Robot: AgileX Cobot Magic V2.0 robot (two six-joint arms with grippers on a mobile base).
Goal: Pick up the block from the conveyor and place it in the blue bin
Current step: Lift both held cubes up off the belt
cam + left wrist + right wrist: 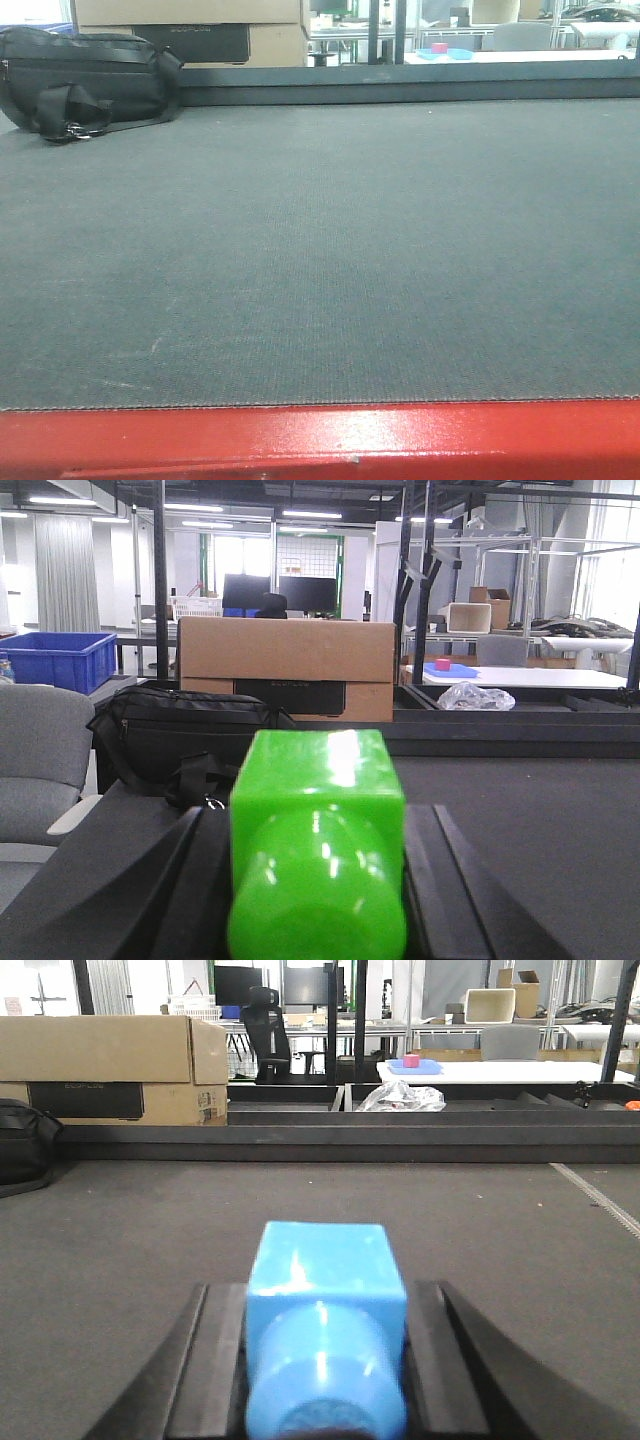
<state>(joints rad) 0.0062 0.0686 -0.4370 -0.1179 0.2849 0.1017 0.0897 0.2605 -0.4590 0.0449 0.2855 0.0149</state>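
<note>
In the left wrist view a glossy green block (318,770) sits between the two black fingers of my left gripper (318,815), which is shut on it, just above the conveyor (540,820). My right gripper (325,1290) is shut on a light blue block (325,1260) over the same dark woven belt (150,1230). The front view shows the conveyor (320,250) and its red front edge (320,440), with neither gripper in it. A blue bin (60,658) stands far back on the left, off the belt.
A black bag (80,80) lies at the belt's far left corner, with a cardboard box (285,665) behind it. A dark rail (400,85) runs along the far edge. A grey chair (40,750) stands left of the conveyor.
</note>
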